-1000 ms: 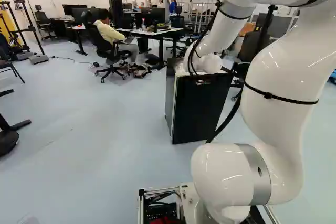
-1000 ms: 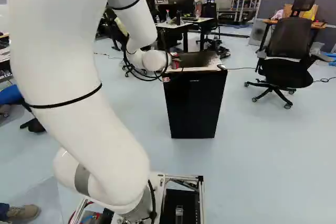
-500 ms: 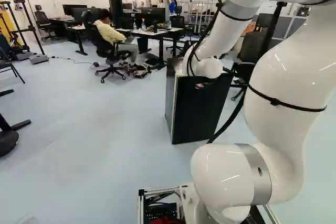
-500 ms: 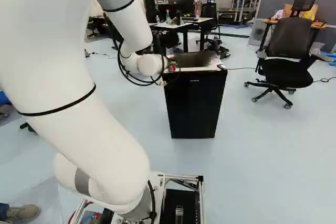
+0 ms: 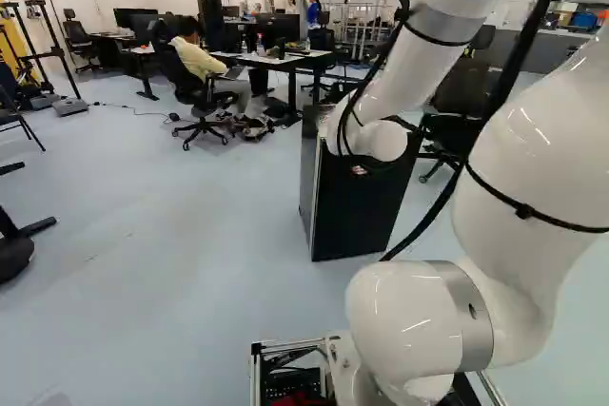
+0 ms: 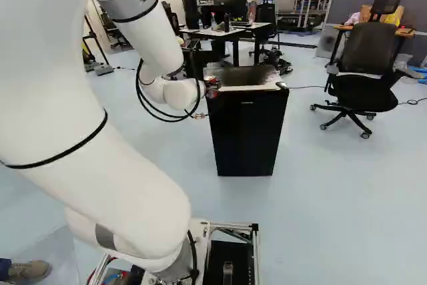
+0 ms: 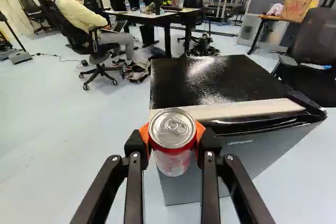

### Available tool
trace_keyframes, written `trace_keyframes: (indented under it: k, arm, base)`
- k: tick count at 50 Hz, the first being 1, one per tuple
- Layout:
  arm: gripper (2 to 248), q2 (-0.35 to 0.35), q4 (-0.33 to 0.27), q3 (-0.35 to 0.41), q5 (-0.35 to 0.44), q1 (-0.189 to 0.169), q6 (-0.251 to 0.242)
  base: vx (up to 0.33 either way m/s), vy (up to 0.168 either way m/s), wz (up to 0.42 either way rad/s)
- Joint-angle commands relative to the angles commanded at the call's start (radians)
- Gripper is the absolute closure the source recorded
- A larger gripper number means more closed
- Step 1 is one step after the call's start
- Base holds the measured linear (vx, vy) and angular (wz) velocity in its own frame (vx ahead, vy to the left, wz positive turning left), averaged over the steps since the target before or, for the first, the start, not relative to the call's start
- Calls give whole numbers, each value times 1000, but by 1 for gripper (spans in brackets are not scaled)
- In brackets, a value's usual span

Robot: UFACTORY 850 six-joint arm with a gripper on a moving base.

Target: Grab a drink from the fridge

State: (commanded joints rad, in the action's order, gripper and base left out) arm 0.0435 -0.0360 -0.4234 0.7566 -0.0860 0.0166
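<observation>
Up front, the white arm (image 6: 100, 158) stands largest, rising from the joint at the foot of both base views and reaching forward to the near edge of the fridge's top. Well beyond it is a long desk (image 7: 140, 18) with a pale top and dark legs, with bottles and monitors on it. A black office chair (image 6: 367, 65) stands at the right of the right base view, well apart from the arm. The fridge (image 6: 247, 131) is upright on the floor, dark-fronted, its glossy black top edged at the front by a pale strip (image 7: 231, 109). At the end of the arm, the black gripper (image 6: 211, 87) is mostly hidden in the base views. In the wrist view, the gripper (image 7: 173, 134) is clenched around the drink can (image 7: 173, 153), grasping it from two sides. The can is red and silvery, its lid towards the camera, seen against the fridge's near edge; whether it touches the fridge I cannot tell. The orange pads (image 7: 199, 131) press its sides just below the rim. Smallest is the pull tab (image 7: 175, 126) on the lid.
</observation>
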Motion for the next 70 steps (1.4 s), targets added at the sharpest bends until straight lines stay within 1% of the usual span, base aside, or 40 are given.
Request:
trace_keyframes:
  k: [19,38,54,70]
  arm:
    - [150,101,15,144,50,37,-7]
    - [150,175,27,249,86,64,-12]
    - [150,214,33,305,105,78,-15]
    - [150,234,36,333,115,85,-16]
  base:
    - [0,0,0]
    - [0,0,0]
    - [0,0,0]
    - [0,0,0]
